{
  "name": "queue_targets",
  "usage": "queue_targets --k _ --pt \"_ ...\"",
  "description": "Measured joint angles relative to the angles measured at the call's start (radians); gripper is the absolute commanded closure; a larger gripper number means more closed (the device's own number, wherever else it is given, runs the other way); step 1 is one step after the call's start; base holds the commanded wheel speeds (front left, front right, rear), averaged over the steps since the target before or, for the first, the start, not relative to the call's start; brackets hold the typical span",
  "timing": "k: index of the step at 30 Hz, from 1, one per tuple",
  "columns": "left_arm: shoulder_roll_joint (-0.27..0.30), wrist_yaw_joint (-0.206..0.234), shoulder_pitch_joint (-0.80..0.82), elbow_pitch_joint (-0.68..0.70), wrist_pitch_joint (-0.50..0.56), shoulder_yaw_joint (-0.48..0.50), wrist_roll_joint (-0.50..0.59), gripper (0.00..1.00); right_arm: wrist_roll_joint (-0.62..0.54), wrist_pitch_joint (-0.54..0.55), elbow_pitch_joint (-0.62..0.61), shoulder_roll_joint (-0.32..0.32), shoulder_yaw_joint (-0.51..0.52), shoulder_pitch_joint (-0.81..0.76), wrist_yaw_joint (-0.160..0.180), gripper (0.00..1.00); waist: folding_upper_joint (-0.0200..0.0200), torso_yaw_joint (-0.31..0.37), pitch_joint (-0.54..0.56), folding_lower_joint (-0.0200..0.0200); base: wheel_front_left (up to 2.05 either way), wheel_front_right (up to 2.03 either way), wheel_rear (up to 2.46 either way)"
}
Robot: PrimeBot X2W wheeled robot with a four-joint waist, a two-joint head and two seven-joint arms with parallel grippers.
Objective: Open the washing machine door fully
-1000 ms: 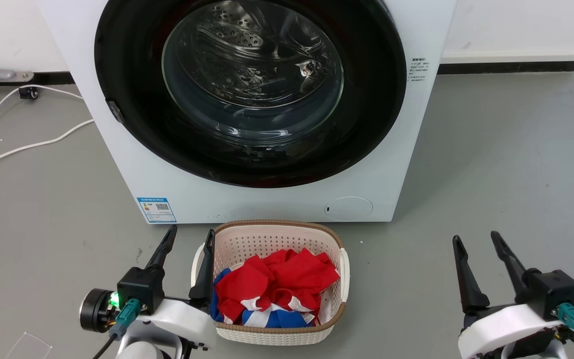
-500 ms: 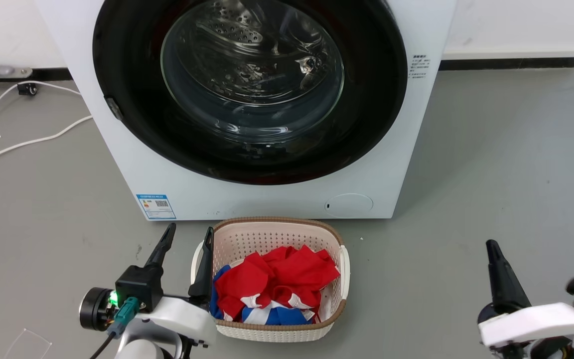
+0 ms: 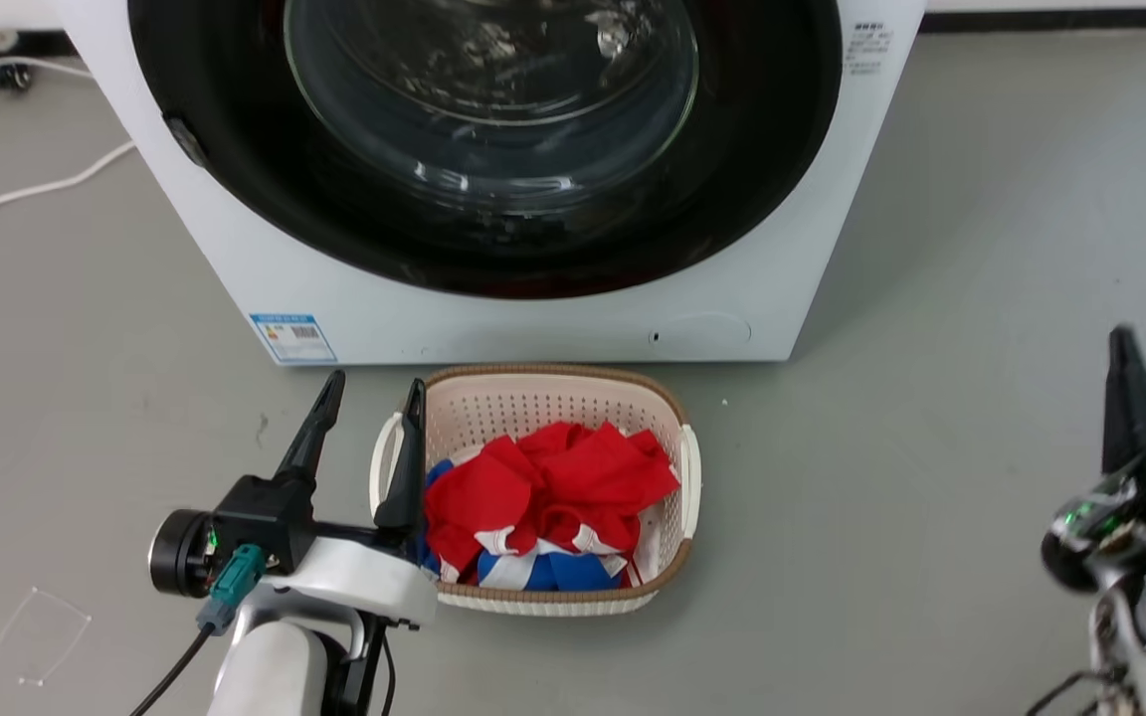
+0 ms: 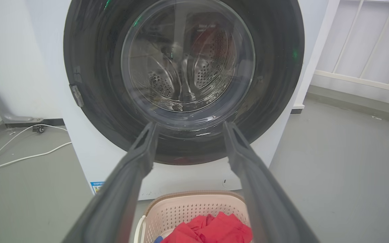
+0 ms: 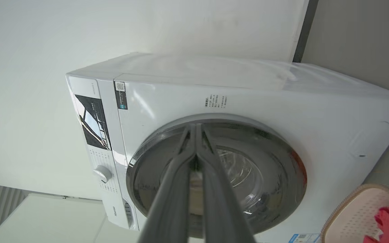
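The washing machine [image 3: 533, 323] is a white box straight ahead. Its door [image 3: 493, 264], a glossy black rim around a bulging glass window, lies flat against the front, with a small latch tab [image 3: 185, 142] on its left rim. My left gripper [image 3: 375, 384] is open and holds nothing, low on the floor side, well short of the door [image 4: 275, 67]; its fingertips point at the glass [image 4: 189, 125]. My right gripper [image 3: 1122, 338] stands at the far right, rolled on its side, with its fingers pressed together [image 5: 195, 126] and aimed at the door's rim [image 5: 282, 175].
A pale plastic basket [image 3: 533, 398] of red and blue clothes [image 3: 553, 487] sits on the grey floor just before the machine, below my left gripper's inner finger. A white cable [image 3: 26, 189] trails at the far left. A blue label [image 3: 291, 336] and filter cap [image 3: 697, 331] mark the machine's base.
The head view has shifted, so the machine sits higher in the picture. My right arm swung out to the right, rolled over, and its fingers closed. The left gripper stays open by the basket.
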State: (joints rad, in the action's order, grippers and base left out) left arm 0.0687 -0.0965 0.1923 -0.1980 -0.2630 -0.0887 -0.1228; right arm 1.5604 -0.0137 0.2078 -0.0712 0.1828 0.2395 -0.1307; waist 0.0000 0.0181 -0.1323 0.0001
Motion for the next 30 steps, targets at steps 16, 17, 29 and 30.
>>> queue_targets --k 16,17,29,30 --pt "-0.008 -0.011 0.120 0.064 0.000 -0.020 0.014 0.00 0.159 0.231 0.339 -0.245 -0.036 0.537 0.000 1.00 0.0000 -0.023 -0.194 0.0001 0.00 0.00 0.00" --pt "-0.009 -0.014 0.128 0.067 0.000 -0.022 0.015 0.00 0.156 0.251 0.363 -0.260 -0.058 0.575 0.000 1.00 0.0000 -0.026 -0.206 0.0001 0.00 0.00 0.00" --pt "-0.012 -0.019 0.202 0.102 0.000 -0.034 0.017 0.00 0.047 0.405 0.653 -0.292 -0.286 1.002 0.000 1.00 0.0000 -0.062 -0.322 0.0001 0.00 0.00 0.00" --pt "-0.012 -0.020 0.207 0.105 0.000 -0.037 0.016 0.00 0.036 0.415 0.672 -0.291 -0.300 1.028 0.000 1.00 0.0000 -0.067 -0.330 0.0001 0.00 0.00 0.00"
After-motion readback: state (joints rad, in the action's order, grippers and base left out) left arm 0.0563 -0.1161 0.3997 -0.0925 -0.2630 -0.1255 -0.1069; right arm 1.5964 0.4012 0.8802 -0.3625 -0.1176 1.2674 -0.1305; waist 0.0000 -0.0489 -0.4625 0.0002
